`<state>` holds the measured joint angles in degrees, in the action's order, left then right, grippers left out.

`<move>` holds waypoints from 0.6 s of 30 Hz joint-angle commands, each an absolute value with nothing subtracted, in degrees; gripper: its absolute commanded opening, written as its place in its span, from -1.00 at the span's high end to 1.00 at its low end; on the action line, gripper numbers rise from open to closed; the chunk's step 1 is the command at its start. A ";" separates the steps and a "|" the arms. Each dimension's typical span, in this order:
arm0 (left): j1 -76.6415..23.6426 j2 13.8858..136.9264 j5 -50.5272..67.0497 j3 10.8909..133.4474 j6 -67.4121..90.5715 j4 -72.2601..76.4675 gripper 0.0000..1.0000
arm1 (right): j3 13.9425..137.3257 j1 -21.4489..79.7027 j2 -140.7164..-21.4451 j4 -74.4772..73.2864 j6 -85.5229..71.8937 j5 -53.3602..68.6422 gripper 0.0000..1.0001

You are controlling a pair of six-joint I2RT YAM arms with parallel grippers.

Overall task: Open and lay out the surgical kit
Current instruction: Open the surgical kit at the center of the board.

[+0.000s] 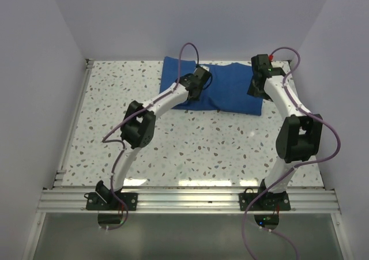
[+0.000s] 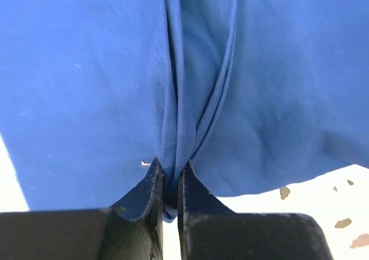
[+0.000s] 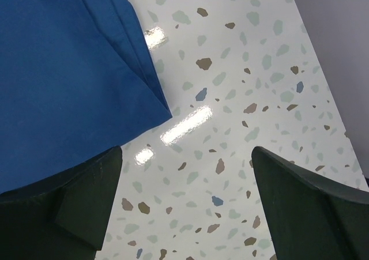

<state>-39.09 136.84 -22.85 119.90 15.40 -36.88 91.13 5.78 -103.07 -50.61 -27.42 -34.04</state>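
Note:
The surgical kit [image 1: 230, 87] lies as a folded royal-blue cloth bundle at the back of the table. Its contents are hidden under the cloth. My left gripper [image 1: 191, 94] sits at the bundle's near left edge. In the left wrist view the blue cloth [image 2: 86, 87] fills the frame, and the left gripper [image 2: 171, 176] is shut on a pinched fold of it. My right gripper [image 1: 258, 91] hovers at the bundle's right end. In the right wrist view it [image 3: 187, 153] is open over bare table, its left finger [image 3: 86, 196] beside the cloth's corner [image 3: 63, 75].
The speckled terrazzo table [image 1: 173, 150] has white walls on the left, back and right. An aluminium rail [image 1: 190, 199] runs along the near edge, where both arm bases are bolted. Purple cables loop off both arms.

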 commanded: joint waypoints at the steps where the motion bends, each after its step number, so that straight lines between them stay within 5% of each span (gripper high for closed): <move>1: -38.06 129.13 -25.48 126.65 15.03 -38.32 1.00 | 92.11 5.80 -103.80 -50.01 -26.55 -35.59 -0.97; 4: -34.21 119.12 -28.82 122.54 18.18 -38.32 1.00 | 94.91 5.89 -105.98 -49.48 -24.96 -35.51 -0.97; 9: -15.61 99.10 -22.25 97.33 27.50 -31.67 1.00 | 106.77 5.80 -111.96 -48.26 -23.12 -29.90 -0.97; 14: -4.06 93.43 -25.57 81.93 25.40 -31.11 0.99 | 122.67 5.80 -121.70 -47.63 -23.37 -21.46 -0.97; 17: 1.22 91.85 -22.09 74.99 26.28 -30.77 -0.69 | 129.43 5.63 -126.10 -47.55 -24.43 -17.60 -0.97; 18: 3.14 91.50 -21.80 73.58 26.71 -30.15 -0.99 | 130.33 5.71 -126.91 -47.20 -24.78 -16.80 -0.97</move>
<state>0.82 93.14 -22.31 78.08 25.63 -32.34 125.19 5.72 -124.25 -48.18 -24.10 -22.72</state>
